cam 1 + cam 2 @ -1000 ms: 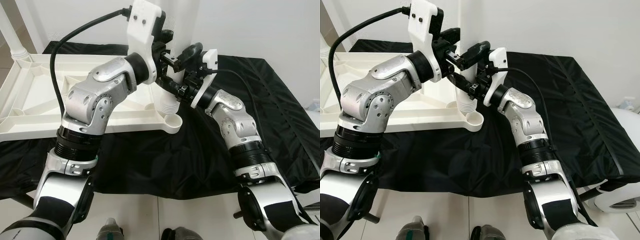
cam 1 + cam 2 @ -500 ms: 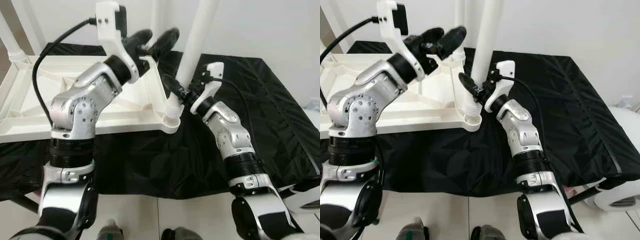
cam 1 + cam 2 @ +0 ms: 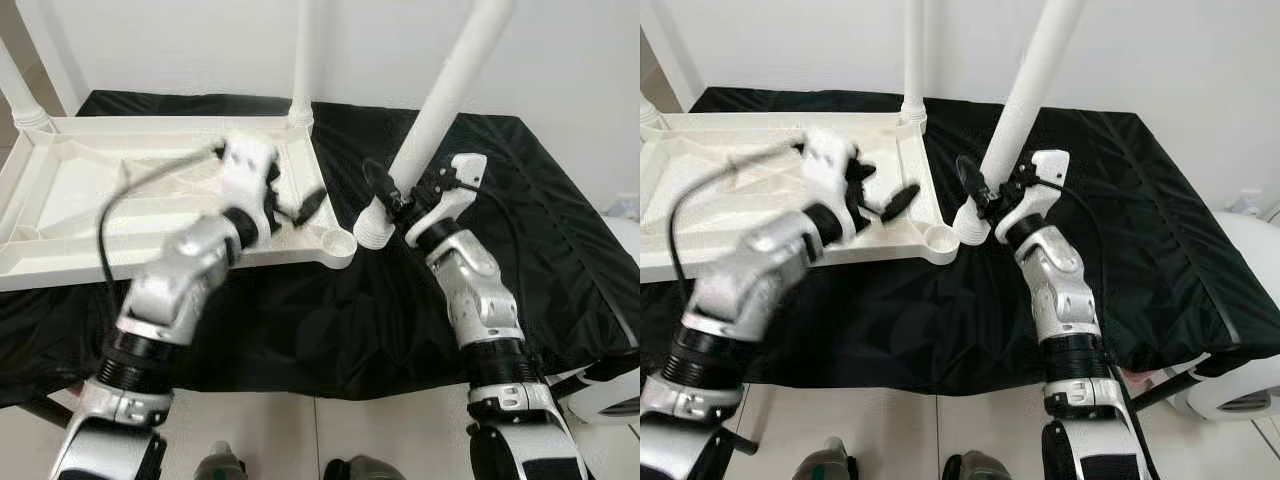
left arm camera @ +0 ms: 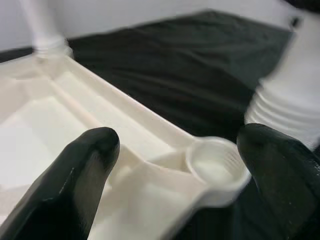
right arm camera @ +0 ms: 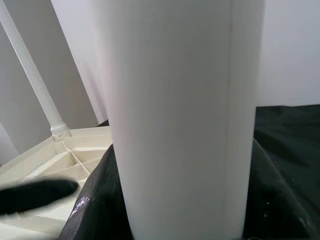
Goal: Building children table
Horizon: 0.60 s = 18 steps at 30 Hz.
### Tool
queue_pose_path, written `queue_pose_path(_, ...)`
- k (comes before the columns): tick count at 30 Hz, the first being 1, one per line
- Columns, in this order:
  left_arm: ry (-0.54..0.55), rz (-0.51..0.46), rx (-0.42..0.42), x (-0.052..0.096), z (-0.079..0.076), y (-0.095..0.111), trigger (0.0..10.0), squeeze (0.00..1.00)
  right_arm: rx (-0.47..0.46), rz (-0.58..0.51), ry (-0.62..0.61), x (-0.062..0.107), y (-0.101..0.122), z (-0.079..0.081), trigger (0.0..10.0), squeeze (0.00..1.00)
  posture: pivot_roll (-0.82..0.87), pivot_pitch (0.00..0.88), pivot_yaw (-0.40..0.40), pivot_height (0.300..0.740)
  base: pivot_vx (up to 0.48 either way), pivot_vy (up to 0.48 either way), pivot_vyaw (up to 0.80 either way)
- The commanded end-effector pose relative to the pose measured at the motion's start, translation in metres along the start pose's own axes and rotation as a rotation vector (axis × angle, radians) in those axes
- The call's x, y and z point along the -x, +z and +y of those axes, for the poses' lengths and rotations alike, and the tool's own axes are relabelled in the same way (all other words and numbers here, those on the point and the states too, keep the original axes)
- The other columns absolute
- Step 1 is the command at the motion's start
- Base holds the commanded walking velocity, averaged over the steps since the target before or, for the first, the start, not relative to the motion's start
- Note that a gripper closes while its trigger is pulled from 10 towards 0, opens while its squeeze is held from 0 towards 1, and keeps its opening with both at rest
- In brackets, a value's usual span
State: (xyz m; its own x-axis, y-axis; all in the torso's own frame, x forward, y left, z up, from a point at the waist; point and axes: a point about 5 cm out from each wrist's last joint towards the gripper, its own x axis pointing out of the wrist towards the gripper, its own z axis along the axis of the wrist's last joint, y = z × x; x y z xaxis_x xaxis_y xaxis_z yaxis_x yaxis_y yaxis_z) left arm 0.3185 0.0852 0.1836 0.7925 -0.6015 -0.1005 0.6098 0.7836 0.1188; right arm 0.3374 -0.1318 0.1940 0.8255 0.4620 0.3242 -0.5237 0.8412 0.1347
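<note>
The white tabletop [image 3: 120, 200] lies upside down on a black cloth. Its near right corner has an empty round socket [image 3: 339, 246]. My right gripper [image 3: 400, 195] is shut on a loose white table leg [image 3: 450, 90], which leans to the right. The leg's threaded end [image 3: 375, 225] is held in the air just right of the socket, outside it. My left gripper [image 3: 295, 205] is blurred with motion and hovers open over the tabletop's right rim, left of the socket. In the left wrist view the socket [image 4: 215, 165] lies between the open fingers [image 4: 75, 180], and the threaded end [image 4: 285, 100] is beside it.
Two legs stand upright in the tabletop's far corners, one at the far right corner [image 3: 301, 60] and one at the far left [image 3: 20, 90]. The black cloth [image 3: 520, 170] covers the support out to its right edge. A white wall rises behind.
My left arm has let go of the leg and swung down over the tabletop. My right gripper has carried the leg's threaded end off the socket to its right, tilting it further.
</note>
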Motion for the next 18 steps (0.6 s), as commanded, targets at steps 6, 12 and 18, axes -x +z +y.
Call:
queue_pose_path(6,-0.115,0.105,-0.142,-0.005,-0.015,-0.031,10.0,0.0,-0.005,-0.045,0.016,0.0,0.009,0.003,10.0,0.0,0.0,0.0,-0.048,0.74,0.0,0.0,0.0)
queue_pose_path(12,-0.137,0.158,-0.244,-0.005,-0.012,-0.044,10.0,0.0,0.004,-0.051,0.004,0.001,0.012,-0.001,10.0,0.0,0.0,0.0,-0.044,0.74,0.0,0.0,0.0)
queue_pose_path(18,-0.146,0.215,-0.281,-0.005,-0.005,-0.058,10.0,0.0,0.014,-0.059,-0.022,0.004,0.016,-0.006,10.0,0.0,0.0,0.004,-0.029,0.74,0.0,0.0,0.0)
